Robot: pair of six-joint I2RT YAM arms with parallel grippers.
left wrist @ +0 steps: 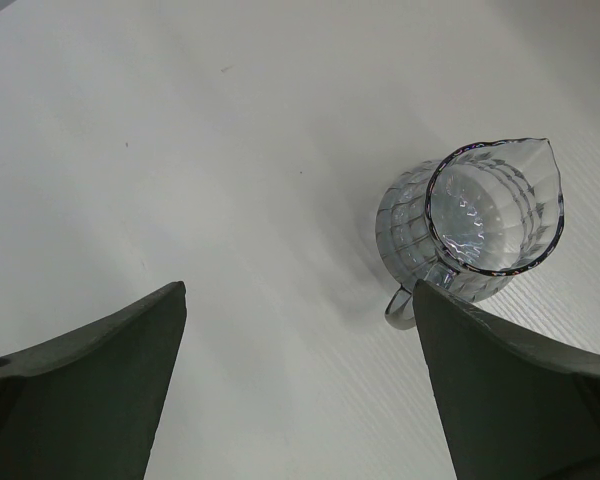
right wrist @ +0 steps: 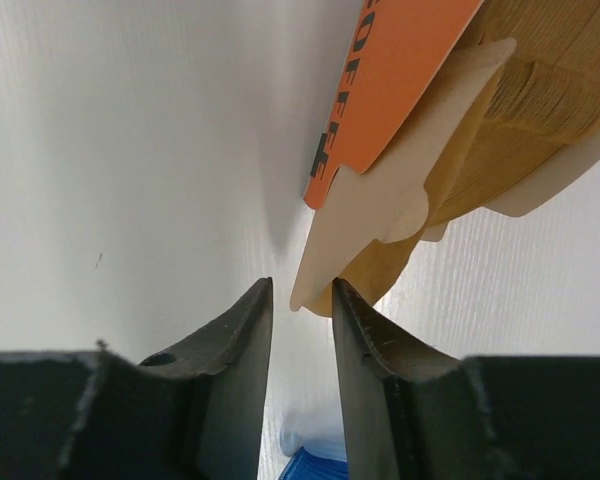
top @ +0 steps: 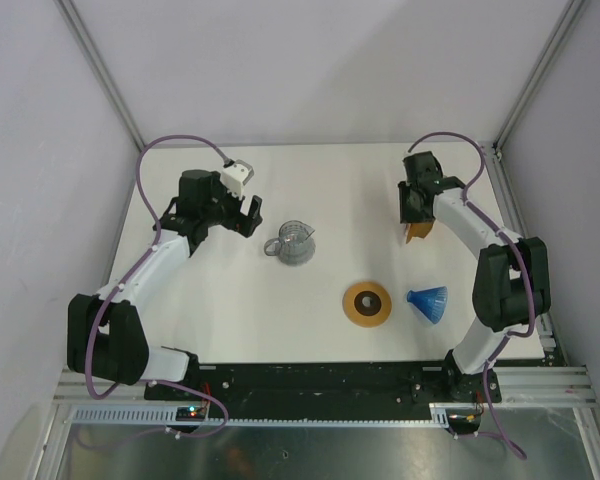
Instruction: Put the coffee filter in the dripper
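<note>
**Right jaws narrow at the filter stack, left jaws wide by the jug**

Right jaws stand narrow with a slim gap between them. The corner of a pale tab (right wrist: 325, 270) reaches the mouth of that gap, and nothing is visibly clamped. Behind the tab lies the filter stack (right wrist: 550, 80) under an orange label (right wrist: 400, 70). The single coffee filter cannot be told from the stack. Left jaws are wide and empty over the surface (left wrist: 180, 150), near the glass jug (left wrist: 480, 215). The dripper (top: 428, 303) lies on its side beside the brown ring (top: 367, 303), apart from the stack.
</note>
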